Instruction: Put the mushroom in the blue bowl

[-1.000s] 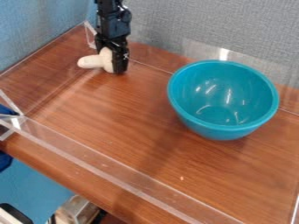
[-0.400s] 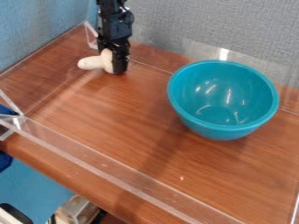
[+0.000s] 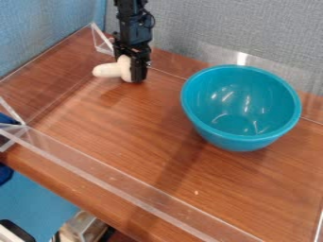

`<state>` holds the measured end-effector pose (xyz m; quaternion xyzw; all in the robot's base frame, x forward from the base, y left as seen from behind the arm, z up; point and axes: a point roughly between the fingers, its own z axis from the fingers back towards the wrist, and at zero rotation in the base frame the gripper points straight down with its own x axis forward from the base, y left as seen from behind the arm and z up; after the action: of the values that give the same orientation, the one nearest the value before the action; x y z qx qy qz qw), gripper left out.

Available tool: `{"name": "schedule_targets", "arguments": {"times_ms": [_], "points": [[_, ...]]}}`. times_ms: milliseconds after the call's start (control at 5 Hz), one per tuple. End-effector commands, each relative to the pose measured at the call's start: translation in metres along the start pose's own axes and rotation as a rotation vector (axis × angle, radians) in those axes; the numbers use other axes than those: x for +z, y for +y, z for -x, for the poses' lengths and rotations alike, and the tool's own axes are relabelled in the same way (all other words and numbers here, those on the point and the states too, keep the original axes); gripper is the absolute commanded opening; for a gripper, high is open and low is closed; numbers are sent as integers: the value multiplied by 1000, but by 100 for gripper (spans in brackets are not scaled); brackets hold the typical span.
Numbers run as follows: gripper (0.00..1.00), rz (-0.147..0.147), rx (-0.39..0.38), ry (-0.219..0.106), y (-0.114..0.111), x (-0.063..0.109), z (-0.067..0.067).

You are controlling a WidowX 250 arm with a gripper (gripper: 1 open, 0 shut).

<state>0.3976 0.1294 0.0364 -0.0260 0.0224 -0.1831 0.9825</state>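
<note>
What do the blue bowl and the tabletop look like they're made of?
The blue bowl looks like glossy moulded plastic: bright highlights on its smooth teal inside. The tabletop looks like polished wood or a wood-grain laminate: brown streaks with a soft sheen; which one cannot be told.

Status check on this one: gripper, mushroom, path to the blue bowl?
Gripper closed around the mushroom at the back of the table. Blue bowl empty, off to the side. Bare tabletop between them.

Wooden table [image 3: 113,132], clear acrylic barrier [image 3: 151,189], blue-grey wall [image 3: 228,24].
</note>
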Motion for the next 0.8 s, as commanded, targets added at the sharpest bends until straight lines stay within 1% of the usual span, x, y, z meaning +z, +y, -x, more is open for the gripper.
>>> {"name": "schedule_targets", "arguments": {"times_ms": [0, 400, 600], "points": [[0, -66, 0, -73, -7, 42, -9], [0, -63, -99, -61, -21, 42, 0], [0, -65, -85, -62, -36, 52, -4]]}}
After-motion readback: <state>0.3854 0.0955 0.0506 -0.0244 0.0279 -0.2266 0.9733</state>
